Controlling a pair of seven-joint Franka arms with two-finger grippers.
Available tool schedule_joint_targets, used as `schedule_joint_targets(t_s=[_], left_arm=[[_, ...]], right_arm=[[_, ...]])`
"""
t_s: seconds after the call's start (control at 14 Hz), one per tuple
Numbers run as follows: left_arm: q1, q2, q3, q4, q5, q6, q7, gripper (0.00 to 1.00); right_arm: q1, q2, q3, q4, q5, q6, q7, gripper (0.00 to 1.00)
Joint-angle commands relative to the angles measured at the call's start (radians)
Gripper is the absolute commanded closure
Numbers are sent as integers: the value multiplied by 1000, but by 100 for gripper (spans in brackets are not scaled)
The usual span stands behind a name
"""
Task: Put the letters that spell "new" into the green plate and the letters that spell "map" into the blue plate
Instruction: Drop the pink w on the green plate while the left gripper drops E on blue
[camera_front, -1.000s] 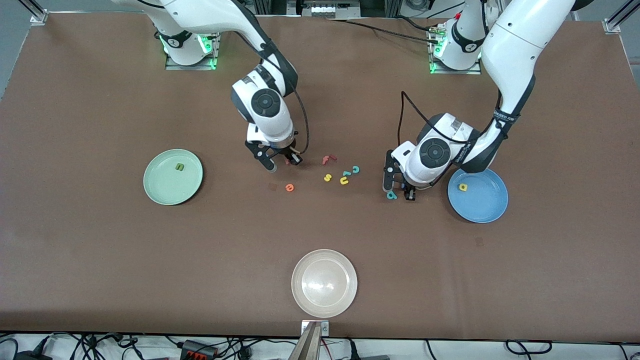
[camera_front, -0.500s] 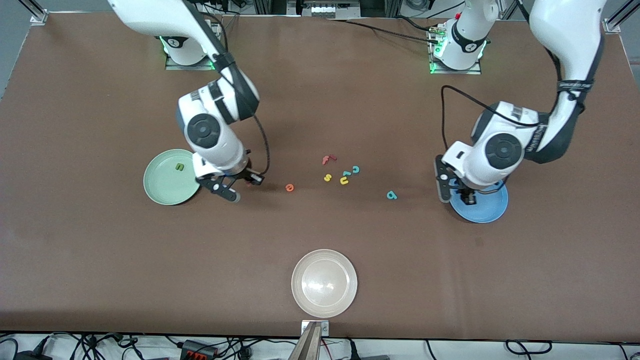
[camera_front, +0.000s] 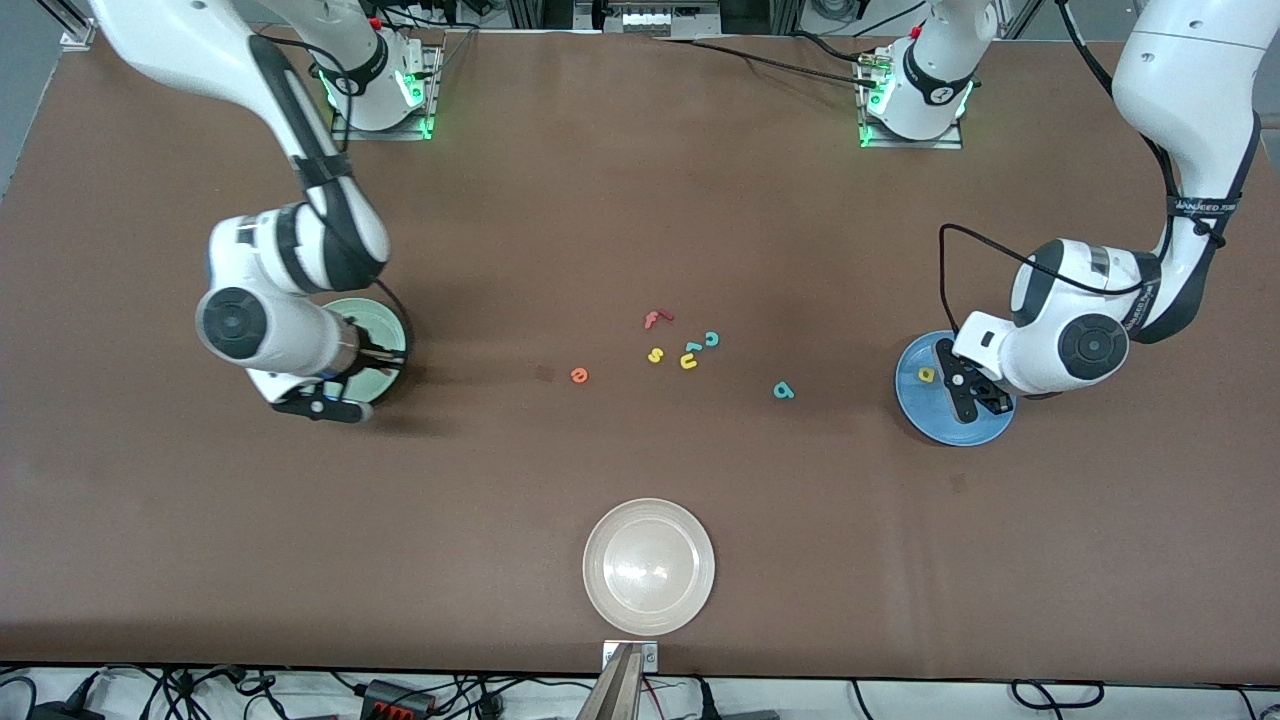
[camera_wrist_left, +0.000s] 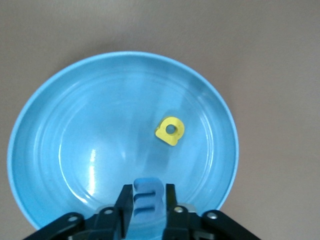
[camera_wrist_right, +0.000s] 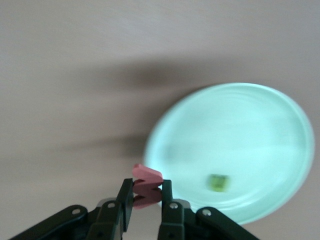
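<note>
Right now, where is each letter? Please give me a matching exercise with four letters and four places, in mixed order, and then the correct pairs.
1 yellow a
2 blue m
3 salmon w
4 teal p

A on the table
B in the right gripper
C in the blue plate
D in the left gripper

Pairs: 1-C, 2-D, 3-B, 4-A

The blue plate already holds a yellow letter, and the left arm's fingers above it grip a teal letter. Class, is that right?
One detail is wrong. The left wrist view shows the blue plate holding the yellow a, but the left gripper grips a blue m, not a teal letter.
</note>
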Motion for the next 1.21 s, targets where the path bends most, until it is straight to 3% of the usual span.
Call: schedule_joint_targets(t_s=[0.0, 0.36, 0.71, 0.79, 0.86, 0.93, 1.14], left_arm=[[6, -26, -25, -1, 9, -1, -26, 0], [-41, -20, -103, 8, 3, -1, -404, 0], [-192, 21, -104, 88, 0, -1, -963, 0], [-213, 20, -106, 89, 0, -3, -1080, 0], [-233, 21, -104, 89, 0, -1, -1168, 0], [-262, 21, -106, 91, 0, 3, -1277, 0], [-307, 53, -106, 138, -2, 10, -1610, 0]], right_arm=[[-72, -97, 18, -144, -6, 7, -93, 99], [-122, -7, 11, -155, -29, 95, -98, 97], [-158, 59, 9, -150, -50, 188, -122, 96], [-168, 70, 11, -147, -50, 201, -132, 91], [-171, 74, 11, -142, -49, 201, -129, 52], [-171, 73, 11, -132, -47, 198, -122, 1], [-155, 70, 20, -67, -39, 193, -116, 0]])
